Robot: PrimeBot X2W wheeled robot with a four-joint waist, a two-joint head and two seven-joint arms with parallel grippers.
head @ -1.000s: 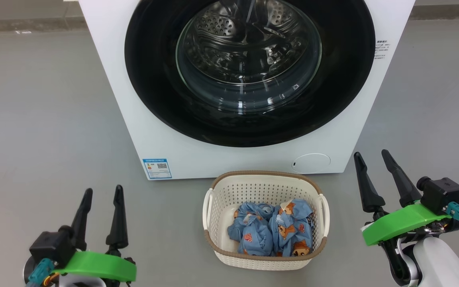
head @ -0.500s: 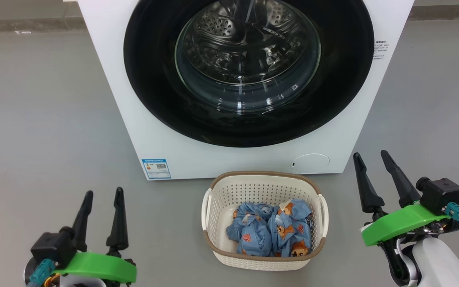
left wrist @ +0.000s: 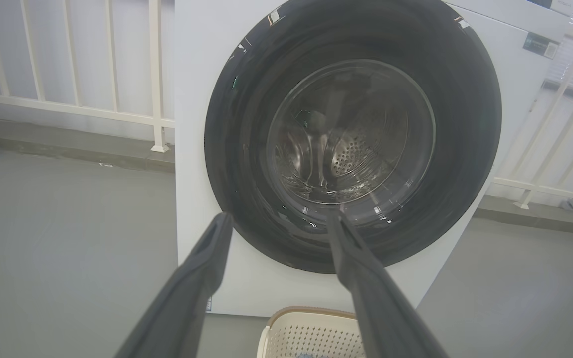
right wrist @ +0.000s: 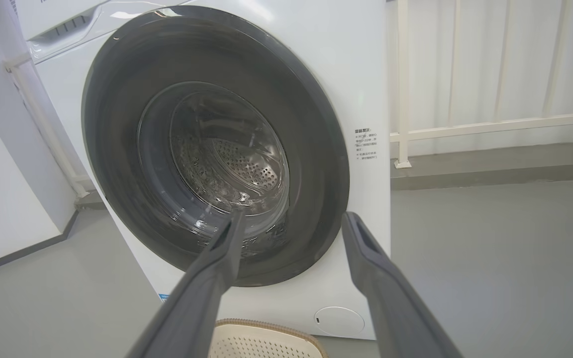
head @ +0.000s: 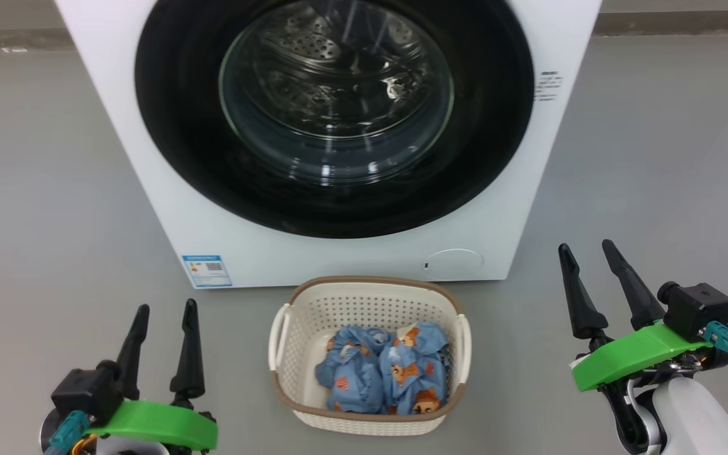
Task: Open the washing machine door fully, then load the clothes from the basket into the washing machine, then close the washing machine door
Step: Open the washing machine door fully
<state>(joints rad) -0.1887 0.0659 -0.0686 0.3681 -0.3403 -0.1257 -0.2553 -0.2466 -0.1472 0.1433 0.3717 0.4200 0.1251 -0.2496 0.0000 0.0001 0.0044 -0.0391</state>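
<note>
Camera rightward; end effectors (head: pixel 166 304) (head: pixel 585 244) splayed, level

1. The washing machine (head: pixel 149 208) is standing on the floor (head: pixel 42 189), at the far side of the head view.
2. The washing machine door (head: pixel 168 158) is sitting closed in the machine's front, facing the robot.
3. The basket (head: pixel 364 424) is resting on the floor just before the machine, below the door.
4. The clothes (head: pixel 383 373) are lying bunched inside the basket.
5. The left gripper (head: pixel 166 305) is hovering left of the basket and the right gripper (head: pixel 586 246) right of it, both apart from it, fingers pointing toward the machine.
6. A railing (left wrist: pixel 112 114) is running behind the machine.
</note>
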